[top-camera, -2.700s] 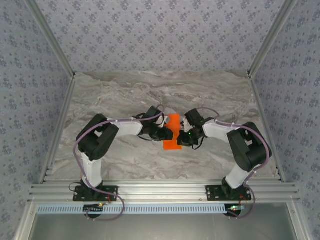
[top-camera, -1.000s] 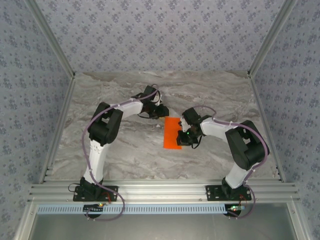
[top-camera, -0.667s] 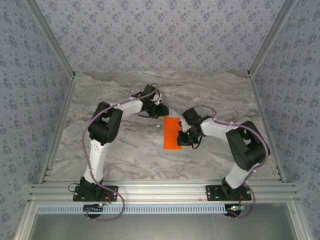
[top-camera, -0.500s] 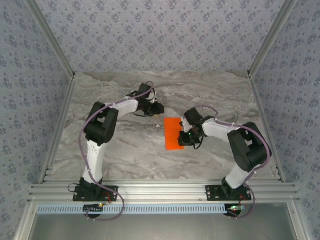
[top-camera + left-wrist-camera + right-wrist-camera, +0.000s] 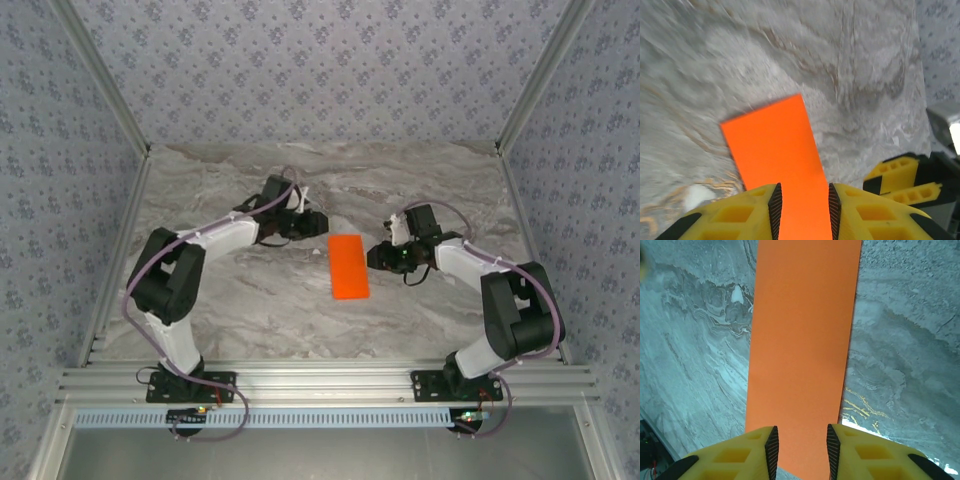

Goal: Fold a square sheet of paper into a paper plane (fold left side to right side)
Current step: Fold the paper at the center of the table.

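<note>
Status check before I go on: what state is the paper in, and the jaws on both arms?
square sheet of paper: folded to a narrow rectangle, lying flat on the table, touched by neither gripper.
left gripper: jaws apart, holding nothing.
right gripper: jaws apart, holding nothing.

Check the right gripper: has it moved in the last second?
Yes. The right gripper has backed away rightward, toward the table's right rail, from the right edge of the orange paper, and now sits clear of it.
</note>
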Action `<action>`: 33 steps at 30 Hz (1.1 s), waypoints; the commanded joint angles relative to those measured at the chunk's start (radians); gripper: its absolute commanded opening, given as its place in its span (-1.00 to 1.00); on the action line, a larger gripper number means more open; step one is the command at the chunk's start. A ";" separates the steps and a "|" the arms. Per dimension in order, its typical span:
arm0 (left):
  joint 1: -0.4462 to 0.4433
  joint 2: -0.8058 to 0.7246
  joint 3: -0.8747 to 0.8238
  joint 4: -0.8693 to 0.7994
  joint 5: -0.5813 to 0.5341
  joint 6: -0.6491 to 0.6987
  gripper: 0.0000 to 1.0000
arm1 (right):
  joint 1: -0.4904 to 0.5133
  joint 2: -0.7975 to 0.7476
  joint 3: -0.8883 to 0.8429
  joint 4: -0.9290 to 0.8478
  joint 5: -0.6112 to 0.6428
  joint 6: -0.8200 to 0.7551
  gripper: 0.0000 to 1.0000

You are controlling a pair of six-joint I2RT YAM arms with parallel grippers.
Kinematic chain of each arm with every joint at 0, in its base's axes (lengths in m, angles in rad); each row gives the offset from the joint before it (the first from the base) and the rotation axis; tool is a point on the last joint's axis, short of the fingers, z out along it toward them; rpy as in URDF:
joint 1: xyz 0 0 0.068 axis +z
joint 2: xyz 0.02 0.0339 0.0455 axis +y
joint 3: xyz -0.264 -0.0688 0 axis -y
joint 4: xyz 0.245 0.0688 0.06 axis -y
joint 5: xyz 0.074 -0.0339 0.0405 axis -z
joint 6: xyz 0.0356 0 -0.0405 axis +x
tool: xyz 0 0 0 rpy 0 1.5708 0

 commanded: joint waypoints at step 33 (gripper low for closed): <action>-0.061 0.145 -0.059 0.067 -0.013 -0.033 -0.43 | -0.009 0.153 0.007 0.062 -0.159 0.124 -0.06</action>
